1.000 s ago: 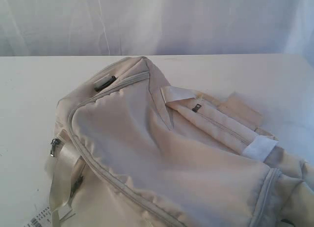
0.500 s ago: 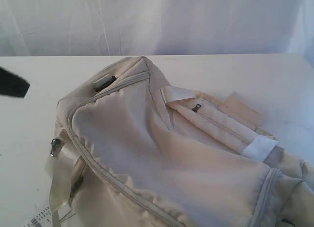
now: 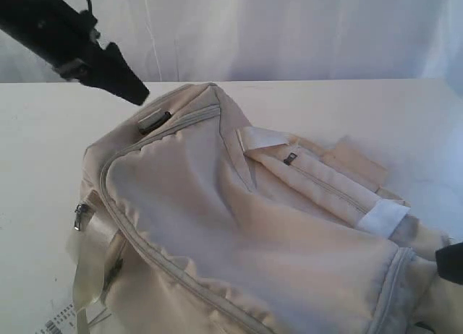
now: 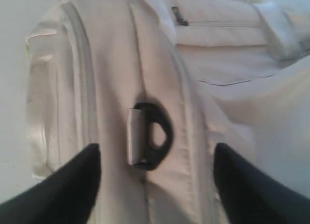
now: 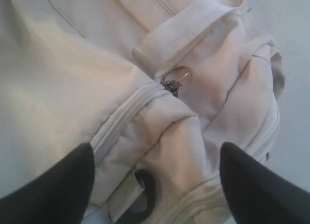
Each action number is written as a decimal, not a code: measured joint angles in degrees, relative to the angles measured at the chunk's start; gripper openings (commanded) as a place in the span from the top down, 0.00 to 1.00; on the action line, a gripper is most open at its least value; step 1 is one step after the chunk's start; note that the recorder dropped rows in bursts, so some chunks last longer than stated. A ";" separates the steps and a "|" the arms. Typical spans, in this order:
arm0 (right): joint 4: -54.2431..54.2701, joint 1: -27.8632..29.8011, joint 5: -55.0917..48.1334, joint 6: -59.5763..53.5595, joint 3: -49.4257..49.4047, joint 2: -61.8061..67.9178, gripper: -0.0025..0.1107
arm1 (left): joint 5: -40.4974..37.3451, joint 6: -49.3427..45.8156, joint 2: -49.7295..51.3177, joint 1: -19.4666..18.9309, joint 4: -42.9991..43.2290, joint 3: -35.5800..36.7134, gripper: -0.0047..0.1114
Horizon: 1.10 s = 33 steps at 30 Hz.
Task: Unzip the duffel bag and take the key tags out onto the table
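Observation:
The cream duffel bag (image 3: 239, 225) lies zipped shut on the white table (image 3: 340, 103), with its grey zipper piping (image 3: 155, 258) curving along the top. My left gripper (image 3: 136, 95) hovers open over the bag's far end, its dark fingers on either side of a black D-ring (image 4: 157, 134). My right gripper (image 5: 156, 146) is also open, above the bag's near right end. There a metal ring zipper pull (image 5: 175, 77) and another black D-ring (image 5: 147, 197) show. Only a dark tip of my right gripper (image 3: 452, 263) enters the exterior view. The key tags are out of view.
A side pocket with a small dark zipper pull (image 3: 290, 158) faces up on the bag. Pale webbing straps (image 3: 94, 265) hang off the left side above a barcode label (image 3: 58, 323). A white curtain (image 3: 289, 30) backs the table.
My left arm came in from the left edge and swung down and right to the bag's far end. My right gripper's tip has appeared at the right edge. The bag has not moved.

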<state>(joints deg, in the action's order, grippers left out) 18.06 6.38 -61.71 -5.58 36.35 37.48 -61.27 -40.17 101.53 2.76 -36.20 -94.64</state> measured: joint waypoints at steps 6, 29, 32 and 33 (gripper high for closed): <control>-0.99 0.00 -0.70 0.64 -0.85 0.35 0.33 | 6.99 1.90 6.14 1.83 1.06 -0.21 0.29; -2.16 0.00 11.53 3.46 -6.06 21.26 0.33 | 2.68 10.26 9.62 -1.44 6.19 -0.67 0.96; -2.16 0.00 13.33 3.46 -4.07 21.26 0.33 | -0.83 12.07 7.67 -6.22 6.09 -0.27 0.96; -2.16 0.00 13.60 3.46 -3.35 21.28 0.33 | -1.72 12.24 6.83 -8.05 5.64 0.48 0.96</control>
<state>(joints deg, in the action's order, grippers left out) 15.90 6.38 -48.12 -2.12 33.00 58.76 -63.00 -27.93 108.35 -5.29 -30.56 -94.16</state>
